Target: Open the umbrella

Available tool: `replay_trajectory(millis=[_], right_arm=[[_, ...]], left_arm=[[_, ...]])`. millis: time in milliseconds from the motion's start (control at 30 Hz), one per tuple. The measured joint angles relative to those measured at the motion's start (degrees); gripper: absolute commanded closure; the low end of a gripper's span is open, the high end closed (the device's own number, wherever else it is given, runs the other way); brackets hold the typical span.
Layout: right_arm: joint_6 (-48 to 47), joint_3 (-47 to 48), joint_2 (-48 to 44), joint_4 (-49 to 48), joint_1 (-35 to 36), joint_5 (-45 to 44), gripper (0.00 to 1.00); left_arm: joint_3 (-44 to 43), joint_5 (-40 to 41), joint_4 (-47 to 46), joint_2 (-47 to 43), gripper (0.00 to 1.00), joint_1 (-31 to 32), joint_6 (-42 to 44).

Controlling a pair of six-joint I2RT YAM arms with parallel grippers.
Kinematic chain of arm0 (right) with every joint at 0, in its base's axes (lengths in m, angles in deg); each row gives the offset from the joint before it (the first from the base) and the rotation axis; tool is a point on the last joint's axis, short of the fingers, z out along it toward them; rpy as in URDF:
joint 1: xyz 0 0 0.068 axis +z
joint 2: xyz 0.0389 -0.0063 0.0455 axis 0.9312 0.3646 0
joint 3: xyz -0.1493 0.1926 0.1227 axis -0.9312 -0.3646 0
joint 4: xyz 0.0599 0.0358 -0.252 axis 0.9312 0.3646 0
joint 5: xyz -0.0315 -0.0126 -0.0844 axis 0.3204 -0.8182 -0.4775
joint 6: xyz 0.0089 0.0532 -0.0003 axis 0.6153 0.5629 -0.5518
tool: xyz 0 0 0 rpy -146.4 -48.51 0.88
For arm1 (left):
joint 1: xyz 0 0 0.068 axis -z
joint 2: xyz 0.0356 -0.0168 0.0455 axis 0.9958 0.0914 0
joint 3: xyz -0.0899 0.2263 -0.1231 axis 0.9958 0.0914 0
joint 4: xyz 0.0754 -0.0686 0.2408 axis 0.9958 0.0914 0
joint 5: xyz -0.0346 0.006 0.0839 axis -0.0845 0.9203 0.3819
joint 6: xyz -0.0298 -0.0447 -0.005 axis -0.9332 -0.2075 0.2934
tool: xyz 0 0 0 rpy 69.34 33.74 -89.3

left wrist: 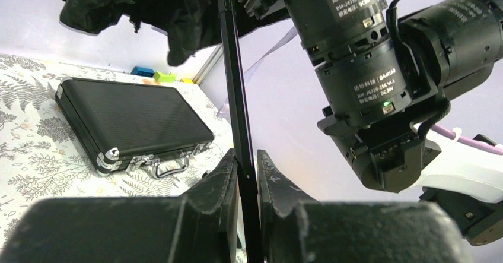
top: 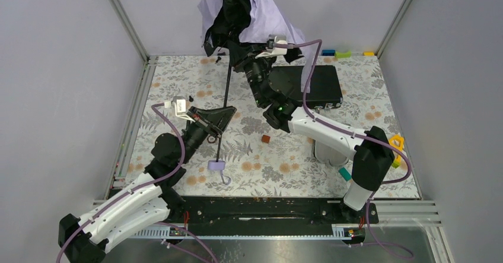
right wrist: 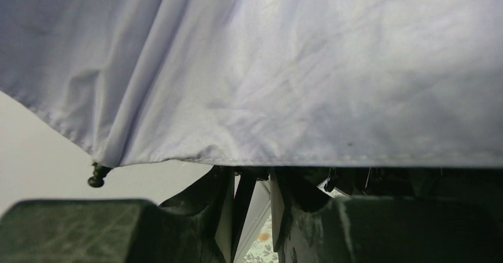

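The umbrella is held tilted at the back of the table, its pale lavender canopy (top: 267,13) bunched and part spread, with the black underside showing. Its thin black shaft (top: 224,105) runs down to the lavender handle (top: 216,165) above the table. My left gripper (top: 222,117) is shut on the mid shaft, which shows between its fingers in the left wrist view (left wrist: 236,97). My right gripper (top: 240,52) sits just under the canopy. In the right wrist view its fingers (right wrist: 219,197) hold the shaft (right wrist: 243,200) narrowly. The fingertips are hidden by the fabric (right wrist: 285,67).
A flat black briefcase (top: 317,85) lies behind the right arm and also shows in the left wrist view (left wrist: 130,120). A small brown cube (top: 266,138) lies mid-table. Coloured blocks (top: 342,54) line the back edge. A yellow piece (top: 396,141) and a teal block (top: 344,174) lie at the right.
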Motion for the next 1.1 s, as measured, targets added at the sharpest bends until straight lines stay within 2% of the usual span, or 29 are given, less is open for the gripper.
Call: replay_trajectory(millis=[100,233,500,700,1000,1100], right_arm=[[0.0,0.0,0.0,0.1,-0.7,0.0,0.99],[0.5,0.0,-0.1,0.1,-1.0,0.0,0.99],[1.2,-1.5,-0.5,0.1,-1.5,-0.3,1.0],[0.4,-2.0,-0.6,-0.2,-2.7,-2.6,1.0],[-4.1,-2.0,-0.7,-2.7,-4.0,-7.7,1.0],[-4.8,-2.0,-0.7,-2.7,-4.0,-7.9,0.95]], left_arm=[[0.0,0.6,0.2,0.3,1.0,1.4,0.9],[0.2,6.2,0.2,0.3,1.0,6.0,2.3],[4.3,21.5,-3.0,-1.4,1.0,19.5,5.1],[8.0,29.7,-8.3,-0.8,1.0,28.3,7.1],[10.2,34.3,-13.4,0.9,1.0,35.7,8.8],[10.9,35.0,-15.0,1.4,1.0,36.5,8.6]])
